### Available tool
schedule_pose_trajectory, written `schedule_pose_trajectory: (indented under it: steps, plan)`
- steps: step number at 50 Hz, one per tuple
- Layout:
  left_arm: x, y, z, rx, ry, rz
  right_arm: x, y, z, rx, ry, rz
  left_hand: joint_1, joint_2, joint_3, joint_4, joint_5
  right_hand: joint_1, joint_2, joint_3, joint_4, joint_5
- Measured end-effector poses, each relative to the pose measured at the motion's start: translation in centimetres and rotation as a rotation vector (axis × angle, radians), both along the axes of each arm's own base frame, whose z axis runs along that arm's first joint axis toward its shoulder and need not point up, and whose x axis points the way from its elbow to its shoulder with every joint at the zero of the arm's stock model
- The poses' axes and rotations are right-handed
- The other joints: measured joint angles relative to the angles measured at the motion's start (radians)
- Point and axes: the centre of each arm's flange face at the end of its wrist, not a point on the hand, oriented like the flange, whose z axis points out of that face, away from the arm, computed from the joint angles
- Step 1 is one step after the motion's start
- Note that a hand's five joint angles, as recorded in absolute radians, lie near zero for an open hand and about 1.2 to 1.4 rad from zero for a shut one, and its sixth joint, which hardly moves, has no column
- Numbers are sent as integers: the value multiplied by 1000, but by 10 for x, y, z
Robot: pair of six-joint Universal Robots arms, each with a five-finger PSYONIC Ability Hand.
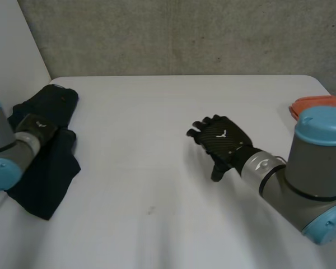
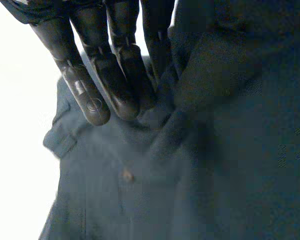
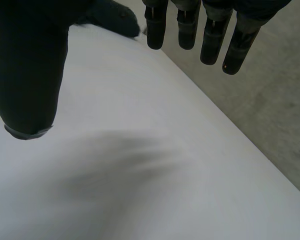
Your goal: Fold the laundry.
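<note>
We see a white table that is smooth and matte, set against a grey, rough-looking wall at its far edge. A plain white wall closes the room at the left.

The dark garment lies crumpled at the table's left side, partly under the left arm, with its near corner spread flat on the surface. In the left wrist view the cloth is bunched into soft folds, and a small pale button shows on it.

The left hand reaches down onto this garment. Its fingers are curled and close together, and their tips rest in the folds near the middle of the heap. We see no cloth pinched between them.

The right hand hangs above bare table right of centre, well apart from the garment. In its own wrist view the fingers are loose and spread away from the thumb, and it holds nothing.

An orange thing sits at the table's far right edge, just behind the right arm. We cannot tell what it is.
</note>
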Motion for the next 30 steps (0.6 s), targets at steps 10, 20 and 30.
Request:
schedule_pose_trajectory:
  steps: [10,20,30]
  plan:
    - [-111,71,81,-150,456,-175,-29,-27,18,-43,-27,-125,35,7,8,7,1,0,0,0,0,-1]
    - [-209,202,55,222,733,-508,-55,-49,31,-57,-65,-271,-373,-435,-425,-415,-405,0,0,0,0,-1]
    - [-209,216,55,273,718,-516,-67,-63,36,-70,-75,-329,-860,-982,-968,-988,-957,0,0,0,0,-1]
